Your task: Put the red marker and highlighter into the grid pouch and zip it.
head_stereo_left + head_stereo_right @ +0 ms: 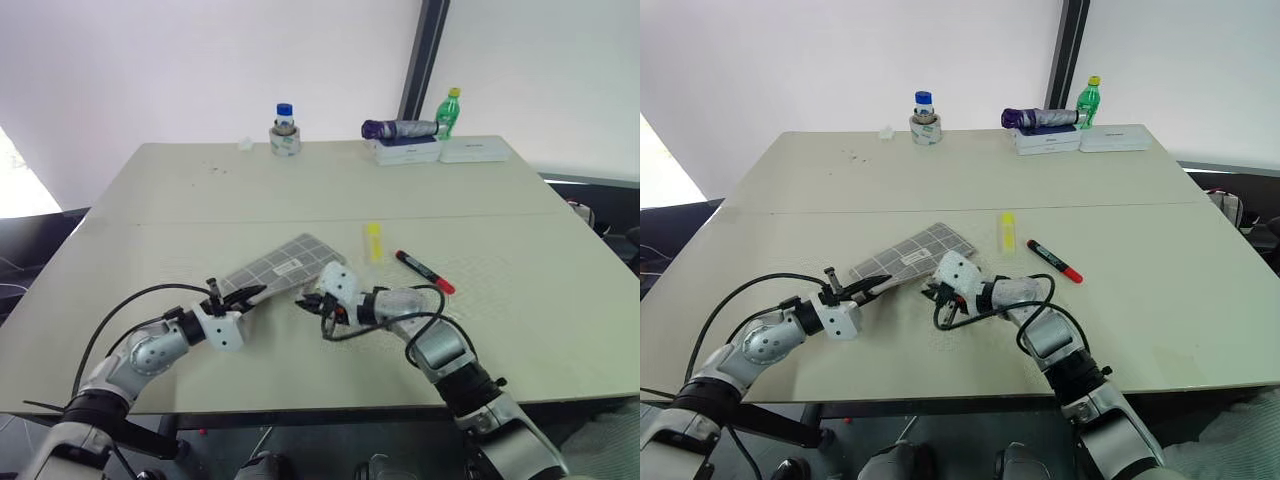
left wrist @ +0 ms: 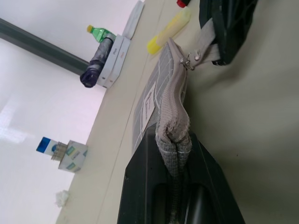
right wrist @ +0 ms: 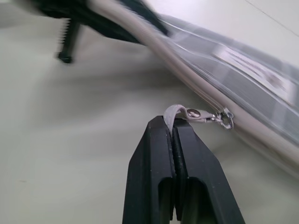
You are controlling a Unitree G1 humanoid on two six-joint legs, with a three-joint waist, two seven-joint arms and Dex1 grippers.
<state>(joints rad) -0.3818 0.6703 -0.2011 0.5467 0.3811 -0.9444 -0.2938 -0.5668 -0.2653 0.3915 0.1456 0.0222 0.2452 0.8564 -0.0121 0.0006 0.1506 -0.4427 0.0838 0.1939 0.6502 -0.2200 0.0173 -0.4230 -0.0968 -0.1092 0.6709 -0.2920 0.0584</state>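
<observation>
The grey grid pouch (image 1: 285, 265) lies tilted at the middle of the table, label up. My left gripper (image 1: 243, 296) is shut on the pouch's near left corner (image 2: 174, 140). My right gripper (image 1: 308, 303) is shut on the pouch's zipper pull tab (image 3: 180, 112), at the pouch's near right edge. The zipper pull tab (image 2: 205, 42) stretches from the slider into the right fingers. The yellow highlighter (image 1: 373, 240) lies just right of the pouch. The red marker (image 1: 424, 271), black with red ends, lies on the table right of the highlighter.
At the table's far edge stand a blue-capped jar (image 1: 285, 131), a green bottle (image 1: 449, 112), a dark folded umbrella (image 1: 398, 128) on white boxes (image 1: 405, 150), and another white box (image 1: 474, 149). Black cables (image 1: 130, 310) loop beside both arms.
</observation>
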